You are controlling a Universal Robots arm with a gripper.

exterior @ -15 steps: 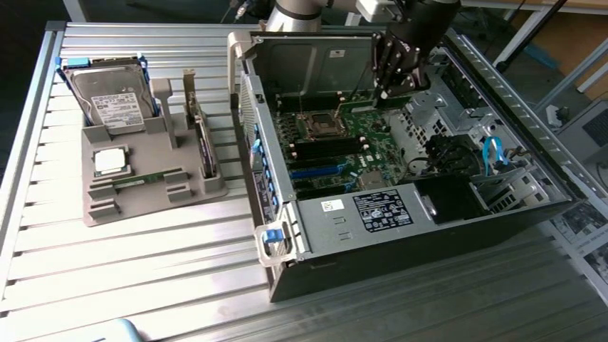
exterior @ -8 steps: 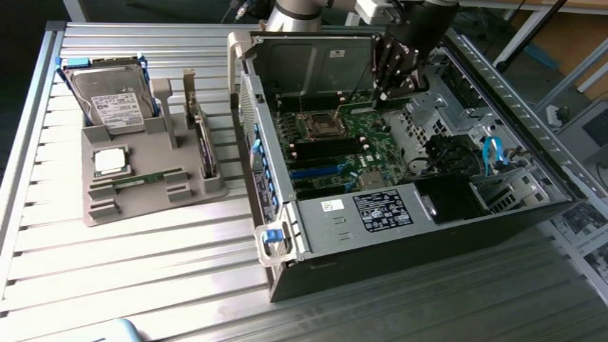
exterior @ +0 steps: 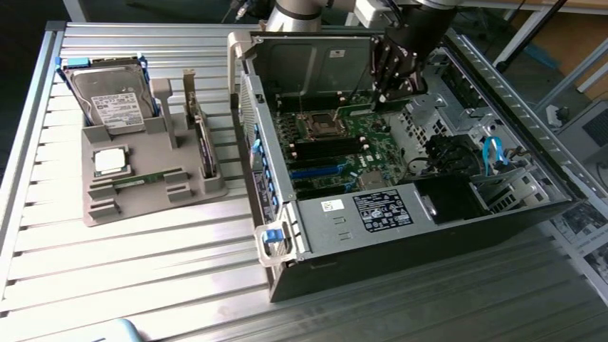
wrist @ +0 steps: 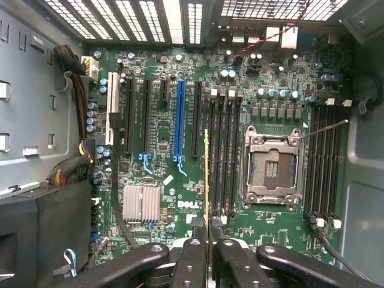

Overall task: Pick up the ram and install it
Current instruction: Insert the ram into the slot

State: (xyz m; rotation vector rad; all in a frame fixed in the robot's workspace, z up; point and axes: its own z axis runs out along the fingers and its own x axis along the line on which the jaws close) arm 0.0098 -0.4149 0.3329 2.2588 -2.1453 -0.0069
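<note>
**Ram is in the hand, parked over the memory slots**

Starting at the exterior view's left: the slatted metal counter [exterior: 142, 263] carries a grey holder [exterior: 102, 205]. A hard drive [exterior: 112, 96] with a white label leans in its far end. A square silver CPU chip [exterior: 110, 161] sits in a pocket nearer the camera, and just beside that a second green stick [exterior: 144, 179] lies flat in a groove.

In the middle is the open PC case [exterior: 323, 228], lying on its side so you look straight onto the motherboard [exterior: 352, 139].

Toward the exterior view's right, the hand [exterior: 399, 82] is down inside the case over the far end of the board, well apart from the holder.

The wrist view makes the grip clear. The black fingers [wrist: 231, 261] are pinched shut on the ram [wrist: 207, 174], which sits right between them and sticks out toward the board. It shows edge-on as a thin yellow-green line.

The ram runs parallel to the bank of black memory slots [wrist: 225, 156]. It's lined up at the edge of that bank, on the side facing the long blue slot [wrist: 179, 120]. The empty CPU socket [wrist: 271, 168] is on the bank's other side. The ram's edge isn't touching a slot; it's hanging well above the bank.
</note>
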